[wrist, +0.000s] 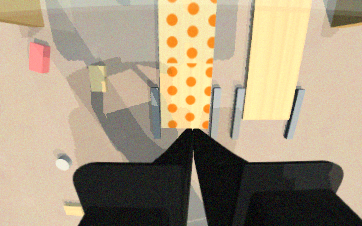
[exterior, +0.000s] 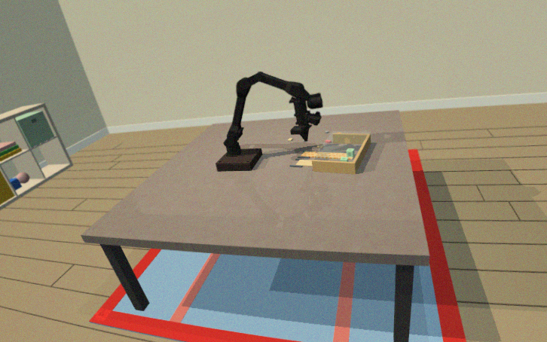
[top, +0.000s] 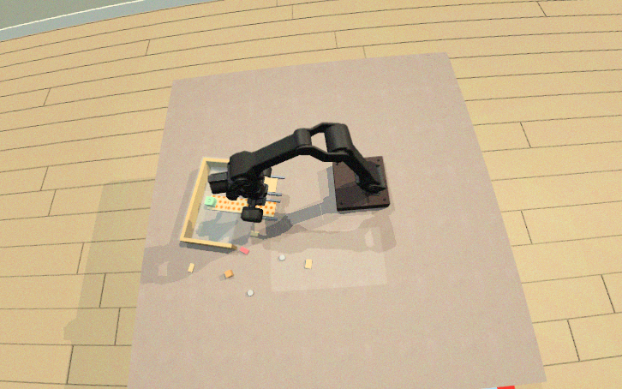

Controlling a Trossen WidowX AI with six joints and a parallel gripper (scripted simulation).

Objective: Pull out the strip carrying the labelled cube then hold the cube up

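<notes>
Black and pressed together, the two fingers of the claw (wrist: 193, 134) meet in a single seam with nothing visible between them. Their tips sit directly over the near end of the cream strip printed with orange dots (wrist: 188, 65); whether they touch it or hang just above cannot be told.

The dotted strip runs straight away from the claw, its long axis in line with the seam between the fingers. It lies between two short grey guide rails (wrist: 154, 111) at its near end. In the top view it extends unbroken into the open-fronted wooden tray (top: 193, 202), where a small green cube (top: 210, 200) sits at its far end against the tray's back wall. The arm hides much of the tray, so the cube's label cannot be read.

Just beside the dotted strip lies a plain pale wooden strip (wrist: 276, 60) with its own pair of rails; the two are parallel and apart.

The pull direction is toward the arm's dark base plate (top: 361, 183); the brown surface (top: 400, 290) shows bare room on that side. A pink block (wrist: 39, 57), an olive block (wrist: 98, 78) and a white disc (wrist: 63, 162) lie off to one side, outside the line of pull.
</notes>
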